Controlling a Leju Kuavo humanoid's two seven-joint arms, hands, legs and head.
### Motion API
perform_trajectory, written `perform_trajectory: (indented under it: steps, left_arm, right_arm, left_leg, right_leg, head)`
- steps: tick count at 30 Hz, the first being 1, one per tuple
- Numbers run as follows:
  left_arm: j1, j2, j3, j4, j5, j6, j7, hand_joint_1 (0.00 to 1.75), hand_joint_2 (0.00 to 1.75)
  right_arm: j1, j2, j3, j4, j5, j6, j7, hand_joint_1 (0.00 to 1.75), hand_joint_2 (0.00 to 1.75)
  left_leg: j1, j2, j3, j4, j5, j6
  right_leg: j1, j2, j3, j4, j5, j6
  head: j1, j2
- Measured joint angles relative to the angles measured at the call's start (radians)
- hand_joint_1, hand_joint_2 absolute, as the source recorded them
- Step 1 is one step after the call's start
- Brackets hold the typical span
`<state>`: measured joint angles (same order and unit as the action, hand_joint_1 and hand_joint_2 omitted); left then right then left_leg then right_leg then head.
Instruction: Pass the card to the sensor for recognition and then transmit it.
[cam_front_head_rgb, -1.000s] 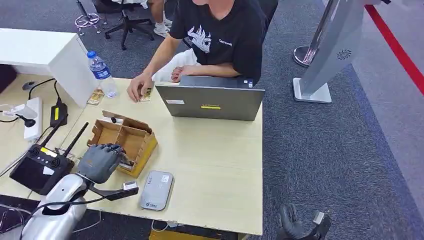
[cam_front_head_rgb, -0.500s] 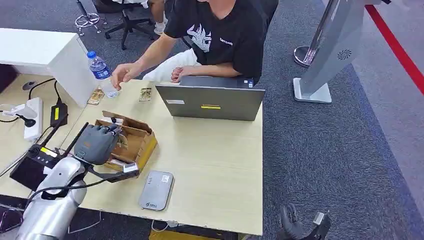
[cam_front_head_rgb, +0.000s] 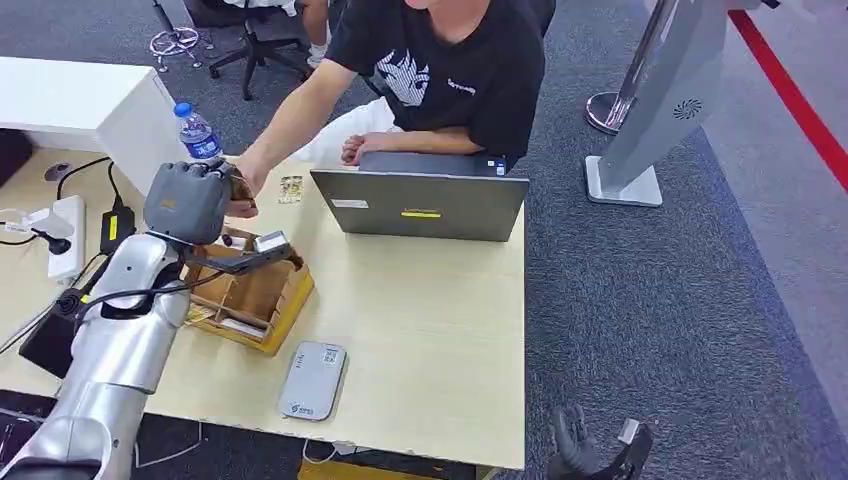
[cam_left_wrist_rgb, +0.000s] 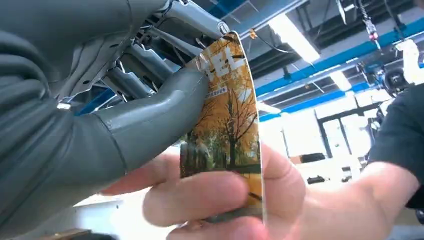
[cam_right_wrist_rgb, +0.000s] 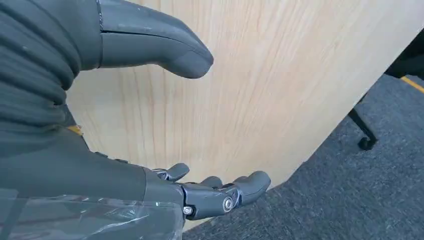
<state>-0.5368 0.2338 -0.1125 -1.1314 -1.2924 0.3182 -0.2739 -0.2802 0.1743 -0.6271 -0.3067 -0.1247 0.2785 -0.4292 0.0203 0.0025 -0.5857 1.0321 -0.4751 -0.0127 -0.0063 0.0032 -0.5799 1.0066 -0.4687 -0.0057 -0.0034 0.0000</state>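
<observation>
My left hand (cam_front_head_rgb: 190, 200) is raised above the far left of the table. It pinches a card (cam_left_wrist_rgb: 225, 125) printed with autumn trees between thumb and fingers (cam_left_wrist_rgb: 150, 70). A seated person's hand (cam_left_wrist_rgb: 225, 200) grips the other end of the same card and meets my hand (cam_front_head_rgb: 240, 195) in the head view. The grey card sensor (cam_front_head_rgb: 313, 380) lies flat near the table's front edge. My right hand (cam_right_wrist_rgb: 200, 190) hangs beside the table's front right corner (cam_front_head_rgb: 580, 450), fingers apart and holding nothing.
An open cardboard box (cam_front_head_rgb: 250, 290) sits below my left forearm. A grey laptop (cam_front_head_rgb: 420, 205) stands at the far side in front of the person. A water bottle (cam_front_head_rgb: 198, 132), another card (cam_front_head_rgb: 291, 188), a power strip (cam_front_head_rgb: 68, 232) and cables lie at the left.
My left hand has risen from the cardboard box toward the person with the card. The person's hand left the table and took hold of the card's other end.
</observation>
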Motion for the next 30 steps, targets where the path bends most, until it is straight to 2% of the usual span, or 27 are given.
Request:
perform_trajectory:
  steps: [1,2,7,11,14,20,25,28,30]
  left_arm:
    - [-0.002,-0.005,0.000,0.006,0.001,0.008,0.000,0.47,1.75]
    - [-0.002,-0.008,0.001,0.009,0.003,0.013,0.000,0.00,1.75]
    - [0.010,-0.025,0.015,0.015,0.021,0.045,0.003,0.00,1.75]
    - [0.052,-0.037,0.057,0.001,0.078,0.089,-0.011,0.00,1.75]
    - [0.104,-0.054,0.116,-0.044,0.152,0.114,-0.066,0.00,1.75]
    - [0.223,-0.111,0.291,-0.184,0.376,0.128,-0.229,0.00,1.75]
    - [0.287,-0.169,0.448,-0.289,0.681,0.090,-0.393,0.00,1.75]
    - [0.373,-0.211,0.578,-0.409,0.945,0.033,-0.421,0.00,1.75]
    - [0.403,-0.233,0.645,-0.456,1.063,0.006,-0.422,0.00,1.75]
  right_arm:
    - [0.000,0.001,0.001,0.001,0.002,0.000,0.000,0.00,1.75]
    - [0.000,0.000,0.002,0.001,0.003,-0.002,0.000,0.00,1.75]
    - [0.001,0.001,0.003,0.002,0.011,-0.007,0.000,0.00,1.75]
    - [0.004,0.001,0.004,0.002,0.014,-0.009,-0.003,0.00,1.75]
    - [0.013,0.001,0.004,0.002,0.014,-0.012,-0.006,0.00,1.75]
    - [0.043,0.001,0.004,0.000,0.017,-0.018,-0.022,0.00,1.75]
    - [0.068,0.001,0.004,-0.006,0.037,-0.044,-0.048,0.00,1.75]
    - [0.107,-0.003,0.003,-0.009,0.057,-0.052,-0.070,0.00,1.75]
    - [0.130,-0.010,0.000,-0.009,0.069,-0.062,-0.075,0.00,1.75]
  left_leg:
    - [0.000,0.000,0.000,0.000,0.000,0.000]
    - [0.000,0.000,0.000,0.000,0.000,0.000]
    - [0.000,0.000,-0.001,0.000,0.000,0.000]
    - [0.000,0.000,-0.001,0.000,0.000,0.000]
    - [0.000,0.001,-0.001,0.000,0.000,0.000]
    - [0.000,0.000,-0.001,0.000,-0.001,0.000]
    - [0.000,0.000,-0.002,-0.001,-0.001,0.000]
    - [0.000,0.004,0.000,-0.001,-0.003,0.000]
    - [0.000,0.001,-0.002,-0.001,-0.003,0.000]
  right_leg:
    - [0.000,0.000,0.000,0.000,0.000,0.000]
    - [0.000,0.000,0.000,0.000,0.000,0.000]
    - [0.000,0.000,0.000,0.000,0.000,0.000]
    - [0.000,0.000,0.000,0.000,0.000,0.000]
    - [0.000,0.000,-0.001,0.000,0.000,0.000]
    - [0.000,0.000,-0.001,0.000,-0.001,0.001]
    - [0.000,0.000,-0.001,0.000,-0.001,0.001]
    - [0.000,0.004,-0.002,0.000,-0.002,0.001]
    - [0.000,0.001,-0.002,0.000,-0.003,0.002]
  head:
    - [0.000,0.000]
    - [0.000,0.000]
    - [0.000,0.000]
    - [0.000,0.000]
    - [0.000,0.000]
    - [0.000,0.000]
    - [0.000,0.000]
    - [0.000,0.000]
    - [0.000,0.000]
